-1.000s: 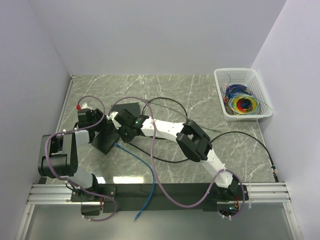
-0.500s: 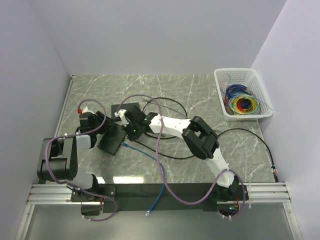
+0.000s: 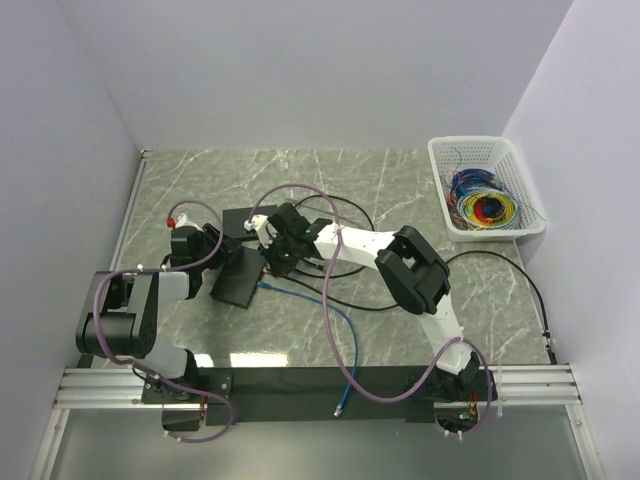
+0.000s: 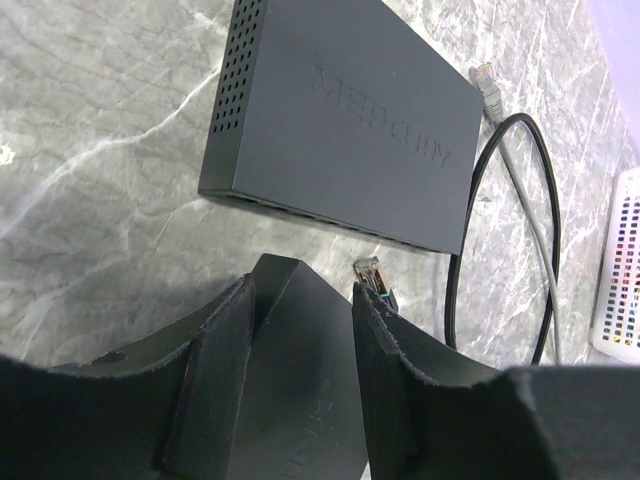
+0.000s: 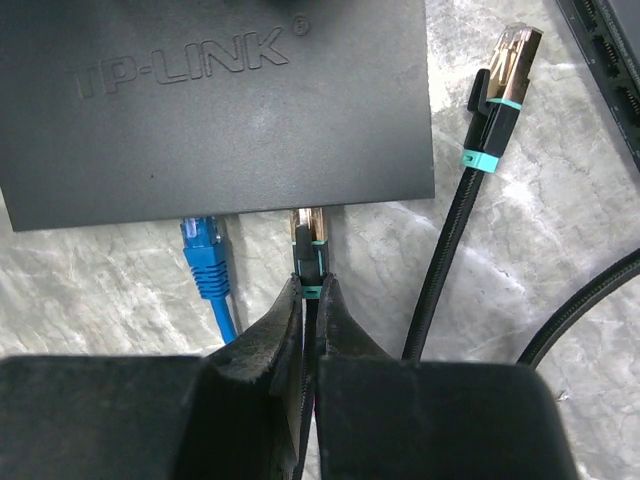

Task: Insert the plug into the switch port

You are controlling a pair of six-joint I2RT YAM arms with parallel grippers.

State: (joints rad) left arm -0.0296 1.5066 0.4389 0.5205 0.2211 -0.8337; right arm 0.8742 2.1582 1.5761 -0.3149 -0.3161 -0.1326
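From above, the left gripper point(image 3: 207, 251) holds the flat black plastic network switch point(image 3: 238, 286) by its left end, while the right gripper point(image 3: 280, 254) meets the switch's port edge. A blue network cable point(image 3: 335, 330) trails from that same edge towards the arm bases.

In the left wrist view, the fingers are clamped on the switch's two sides. This hold looks like the brace, so it should stay firm and level during the push. Beyond lies a second black switch box point(image 4: 340, 130), embossed MERCURY.

In the right wrist view, the fingers are pinched together on the black plug with a teal band point(image 5: 309, 245). Its gold tip is at the port edge, just beside the blue plug point(image 5: 203, 245); whether it has entered cannot be told. The lid reads TP-LINK. The plug is best held square to the port and pushed straight along its length, since the grip sits low and a tilted push could jam it
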